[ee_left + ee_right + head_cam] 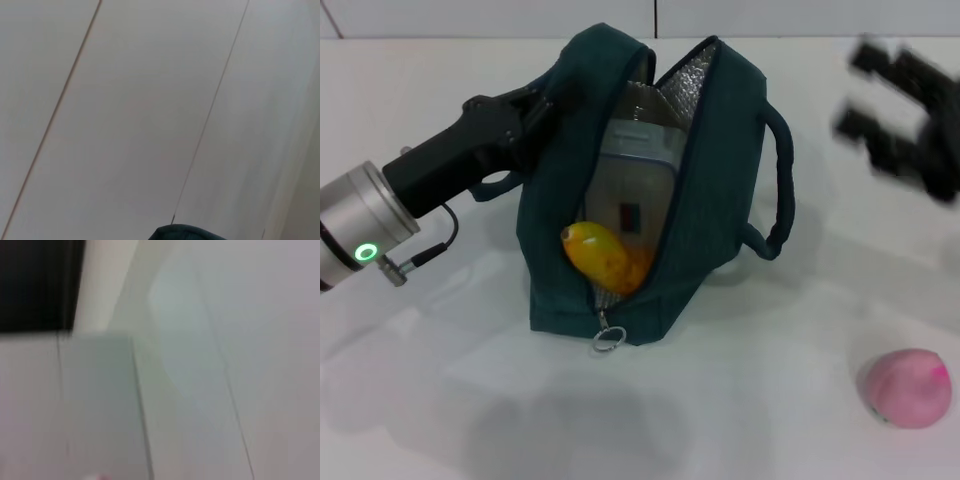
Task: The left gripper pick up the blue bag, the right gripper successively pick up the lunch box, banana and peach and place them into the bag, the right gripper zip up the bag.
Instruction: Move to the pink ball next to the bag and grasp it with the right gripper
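The blue bag (650,190) stands unzipped in the middle of the white table, and a sliver of its fabric (187,233) shows in the left wrist view. Inside it lie the clear lunch box (635,175) and, in front of that, the yellow-orange banana (603,256). My left gripper (538,112) is shut on the bag's left upper edge. The pink peach (908,387) rests on the table at the front right. My right gripper (865,95) hovers at the back right, motion-blurred, open, with nothing between its fingers.
The zipper's metal pull ring (606,339) hangs at the bag's front end. A carry handle (778,180) sticks out on the bag's right side. White table (750,400) lies between the bag and the peach.
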Action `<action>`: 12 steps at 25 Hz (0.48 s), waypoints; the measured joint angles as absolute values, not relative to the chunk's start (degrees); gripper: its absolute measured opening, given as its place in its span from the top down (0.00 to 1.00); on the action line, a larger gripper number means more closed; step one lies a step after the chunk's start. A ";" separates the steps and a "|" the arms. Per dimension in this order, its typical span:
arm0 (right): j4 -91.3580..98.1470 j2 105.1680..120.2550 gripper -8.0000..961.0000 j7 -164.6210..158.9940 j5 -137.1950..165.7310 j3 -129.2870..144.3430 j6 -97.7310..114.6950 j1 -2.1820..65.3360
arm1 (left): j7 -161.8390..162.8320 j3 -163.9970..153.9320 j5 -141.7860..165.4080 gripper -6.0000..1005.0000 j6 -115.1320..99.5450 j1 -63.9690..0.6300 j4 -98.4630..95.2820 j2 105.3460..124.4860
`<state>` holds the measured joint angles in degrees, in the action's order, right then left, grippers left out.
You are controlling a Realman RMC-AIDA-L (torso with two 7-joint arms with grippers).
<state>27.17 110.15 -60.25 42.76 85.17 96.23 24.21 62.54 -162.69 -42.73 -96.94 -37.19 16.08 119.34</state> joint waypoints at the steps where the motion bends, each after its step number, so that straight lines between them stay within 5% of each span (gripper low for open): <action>1: 27.86 108.78 0.14 -58.75 45.33 84.58 96.45 22.92 | 62.52 -162.67 -42.77 0.91 -96.95 -36.93 16.08 119.33; 3: 28.39 105.62 0.14 -55.78 55.59 81.38 97.01 20.22 | 62.51 -162.67 -42.80 0.91 -96.96 -36.62 16.23 119.29; 6: 28.10 104.88 0.14 -52.42 63.44 77.28 97.15 17.87 | 62.50 -162.77 -42.81 0.91 -96.93 -36.32 16.36 119.24; 12: 27.87 107.65 0.14 -42.21 81.15 63.12 97.11 11.42 | 62.49 -162.84 -42.81 0.91 -96.94 -36.33 16.27 119.25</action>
